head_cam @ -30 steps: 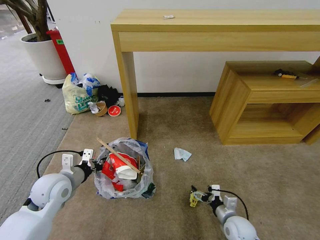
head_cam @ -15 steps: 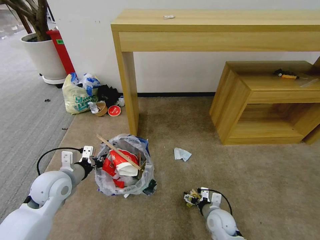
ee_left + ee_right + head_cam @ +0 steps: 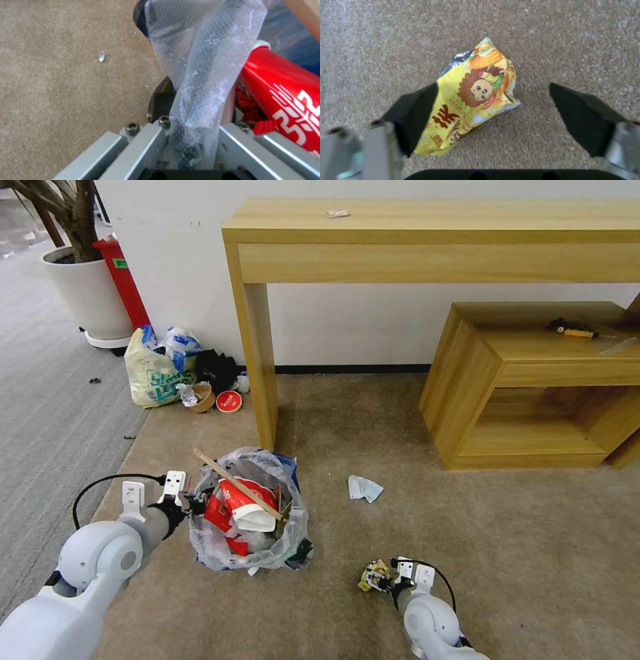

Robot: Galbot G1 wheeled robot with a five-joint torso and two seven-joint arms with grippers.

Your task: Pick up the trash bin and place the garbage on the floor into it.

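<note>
The trash bin (image 3: 280, 553), a blue, square-cornered bin lined with a crinkly clear bag, stands on the beige floor (image 3: 500, 527) full of red cups, cardboard and a wooden stick (image 3: 233, 488). My left gripper (image 3: 190, 505) is shut on the bin's rim and bag (image 3: 203, 75) at its left side, beside a red cup (image 3: 286, 85). At the lower right, my right gripper (image 3: 380, 578) is open low over the carpet. A yellow snack wrapper (image 3: 476, 95), a piece of the garbage, lies between its fingers (image 3: 413, 112), touching one. A crumpled tissue (image 3: 364, 489) lies right of the bin.
A wooden desk's leg (image 3: 260, 380) stands just behind the bin. A low wooden shelf unit (image 3: 533, 393) is at the right. A yellowish printed bag (image 3: 157, 370) with a brown cup and a red lid lies by the wall, and a potted plant (image 3: 87, 287) stands at far left.
My right arm has come down toward the carpet, with the yellow wrapper staying at its fingertips. The view has not shifted. The left gripper still holds the bin.
</note>
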